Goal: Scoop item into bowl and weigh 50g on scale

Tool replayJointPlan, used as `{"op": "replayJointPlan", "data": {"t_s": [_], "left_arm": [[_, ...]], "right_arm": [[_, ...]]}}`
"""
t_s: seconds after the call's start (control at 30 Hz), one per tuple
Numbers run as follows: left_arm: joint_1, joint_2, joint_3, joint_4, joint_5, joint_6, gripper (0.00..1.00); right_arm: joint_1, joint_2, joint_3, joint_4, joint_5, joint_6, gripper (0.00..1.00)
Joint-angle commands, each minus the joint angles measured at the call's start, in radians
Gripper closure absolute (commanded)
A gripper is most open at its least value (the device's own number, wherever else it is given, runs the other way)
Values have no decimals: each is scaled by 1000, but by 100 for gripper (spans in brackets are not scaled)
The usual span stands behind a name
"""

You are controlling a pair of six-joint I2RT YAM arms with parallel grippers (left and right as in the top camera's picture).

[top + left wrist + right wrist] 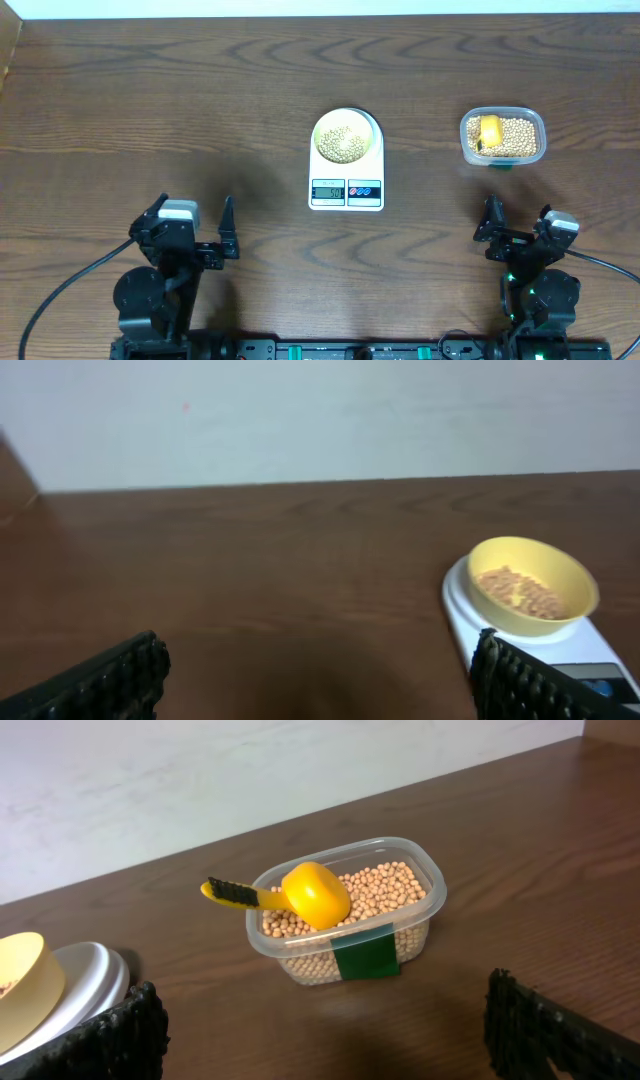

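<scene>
while left wrist shows bowl (522, 623) on scale (458, 608), right wrist shows tub (422, 923) | left gripper (315, 682), right gripper (325, 1035) spread, empty

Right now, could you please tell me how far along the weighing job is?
Done: beans lie in the bowl on the scale, and the scoop rests in the tub. In hand: nothing; left gripper and right gripper are open and empty. Left: perhaps only checking the display, too small to read surely.

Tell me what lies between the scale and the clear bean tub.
Only bare table separates scale and tub, clearest in the overhead view.
</scene>
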Motion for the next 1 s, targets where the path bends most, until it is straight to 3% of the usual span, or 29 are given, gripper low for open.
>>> {"op": "replayJointPlan", "data": {"t_s": [0.0,0.43,0.97], "left_arm": [[32,-53,-43,10,-2,-62,2],[37,-237,-252,151,-2,-78,2],[36,-237,-354,244,172,-72,2]], "right_arm": [[-6,-4,-2,-3,-2,9,1],[-6,-4,-2,-3,-2,9,1],[-6,-4,-2,-3,-2,9,1]]}}
